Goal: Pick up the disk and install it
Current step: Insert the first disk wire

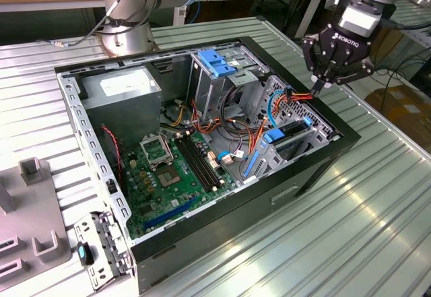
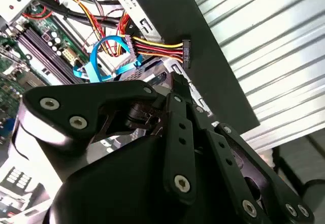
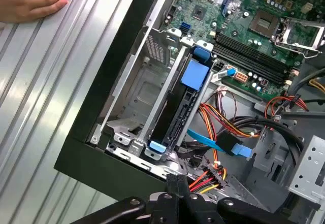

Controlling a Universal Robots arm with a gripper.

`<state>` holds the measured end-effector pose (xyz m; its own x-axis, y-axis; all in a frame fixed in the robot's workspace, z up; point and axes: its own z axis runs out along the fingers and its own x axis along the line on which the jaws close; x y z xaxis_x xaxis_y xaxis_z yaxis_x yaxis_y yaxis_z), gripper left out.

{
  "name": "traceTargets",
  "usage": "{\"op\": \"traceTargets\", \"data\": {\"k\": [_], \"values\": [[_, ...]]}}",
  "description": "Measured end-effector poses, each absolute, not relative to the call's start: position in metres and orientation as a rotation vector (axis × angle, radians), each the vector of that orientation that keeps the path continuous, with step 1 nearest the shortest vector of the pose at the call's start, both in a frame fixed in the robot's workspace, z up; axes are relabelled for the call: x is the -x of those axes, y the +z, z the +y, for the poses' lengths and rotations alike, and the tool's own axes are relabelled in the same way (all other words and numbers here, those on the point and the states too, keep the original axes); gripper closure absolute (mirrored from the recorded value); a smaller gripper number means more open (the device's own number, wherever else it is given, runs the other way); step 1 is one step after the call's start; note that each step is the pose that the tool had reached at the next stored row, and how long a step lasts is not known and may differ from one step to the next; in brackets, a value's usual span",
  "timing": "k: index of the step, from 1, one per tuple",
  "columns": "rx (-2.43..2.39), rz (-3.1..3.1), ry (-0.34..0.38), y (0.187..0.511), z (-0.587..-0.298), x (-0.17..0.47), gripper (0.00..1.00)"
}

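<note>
The open black metal computer case (image 1: 222, 223) lies on its side. Above its edge hangs the black robot gripper (image 1: 315, 87), fingers together on a power cable. The flat dark-metal disk (image 3: 175, 115) stands edgewise in its bay. It is probably stiff, dense and shock-sensitive, best gripped along its blue plastic rails (image 3: 195, 74).

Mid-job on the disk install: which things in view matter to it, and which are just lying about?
Job: disk, standing edgewise in the drive bay; gripper, fingers shut, close by it.
Lying about: power supply; drive cage with blue handle; grey fixture; a hand resting on the table.
</note>
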<state>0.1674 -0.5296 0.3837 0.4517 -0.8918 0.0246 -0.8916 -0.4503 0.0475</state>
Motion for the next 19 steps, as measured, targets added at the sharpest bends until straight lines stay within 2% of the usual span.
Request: {"op": "traceTargets", "data": {"k": [19], "values": [[-2.831, -1.309, -0.015, 0.3808, -0.5296, -0.1727, 0.89]]}}
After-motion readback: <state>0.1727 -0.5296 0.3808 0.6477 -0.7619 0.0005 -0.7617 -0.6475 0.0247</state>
